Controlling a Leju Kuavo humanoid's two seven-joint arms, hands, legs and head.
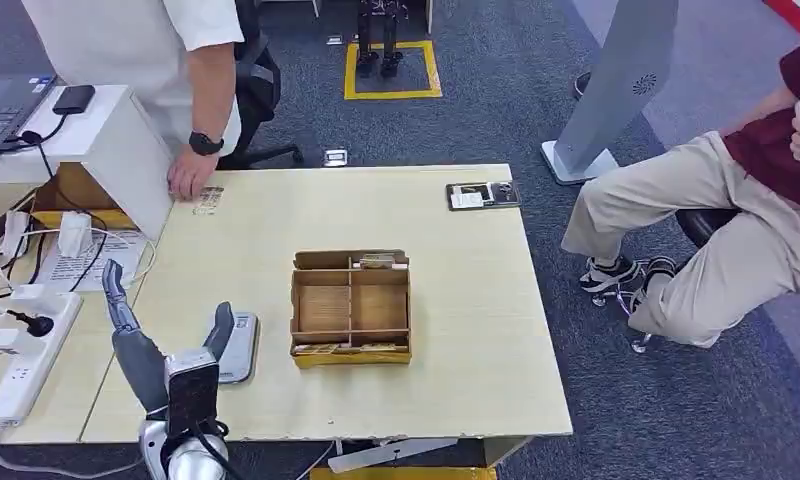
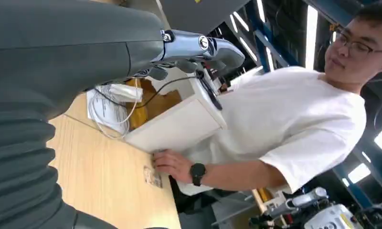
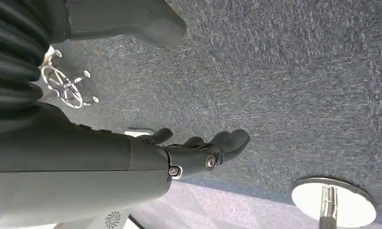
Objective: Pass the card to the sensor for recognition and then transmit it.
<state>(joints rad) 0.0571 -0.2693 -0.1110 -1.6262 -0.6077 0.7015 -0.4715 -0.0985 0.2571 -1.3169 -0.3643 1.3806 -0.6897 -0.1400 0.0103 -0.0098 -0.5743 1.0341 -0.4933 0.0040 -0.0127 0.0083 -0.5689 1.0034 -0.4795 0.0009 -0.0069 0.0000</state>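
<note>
Left hand (image 1: pixel 166 365) raised, fingers (image 1: pixel 116 295) wide, empty, near sensor (image 1: pixel 238 345); should reach the card (image 1: pixel 208 200) by person's hand (image 1: pixel 189 178), approaching flat along bench (image 1: pixel 456 330)

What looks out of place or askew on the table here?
Nothing is spilled or damaged. The wooden divided box sits square. One card lies loose near the far edge, under a person's hand.

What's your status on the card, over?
Left hand raised over table's near-left edge, open, empty. Right hand hanging over carpet, empty. Card on table's far-left, a person's hand touching it. Sorting box mid-table.
</note>
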